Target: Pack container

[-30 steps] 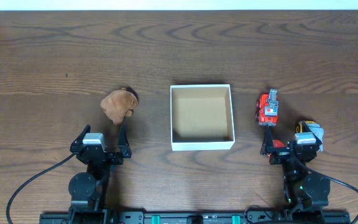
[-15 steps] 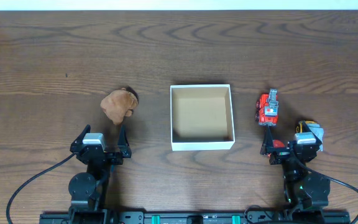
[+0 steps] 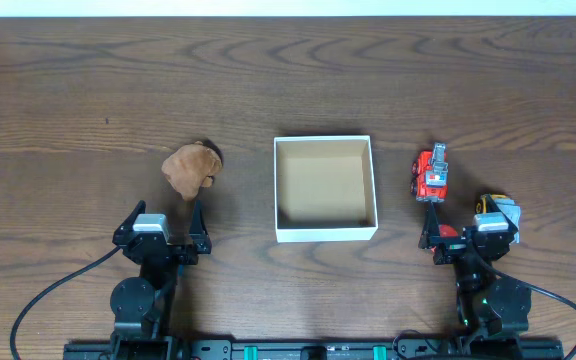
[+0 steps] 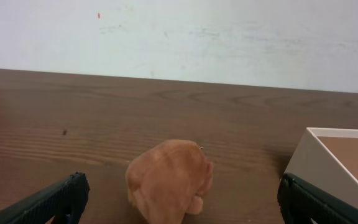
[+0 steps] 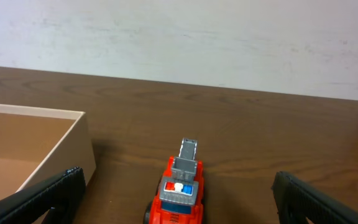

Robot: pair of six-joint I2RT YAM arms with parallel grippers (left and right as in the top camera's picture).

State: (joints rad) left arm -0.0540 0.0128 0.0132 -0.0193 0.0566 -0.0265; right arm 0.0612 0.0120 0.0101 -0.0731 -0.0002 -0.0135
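The container (image 3: 326, 233), a square white-walled box with a tan inside, sits at the table's middle with nothing in it. A brown plush toy (image 3: 191, 167) lies to its left. A red toy fire truck (image 3: 430, 174) stands to its right. My left gripper (image 3: 165, 216) is open just short of the plush, which shows between the jaws in the left wrist view (image 4: 169, 188). My right gripper (image 3: 468, 226) is open just short of the truck (image 5: 178, 196). Both wrist views catch a container wall (image 4: 308, 163) (image 5: 64, 155) at the side.
A small white and yellow object (image 3: 498, 207) lies against the right gripper's outer side, partly hidden by it. Dark wood table (image 3: 288, 80) stretches back to a pale wall (image 4: 179, 37). Both arm bases stand at the near edge.
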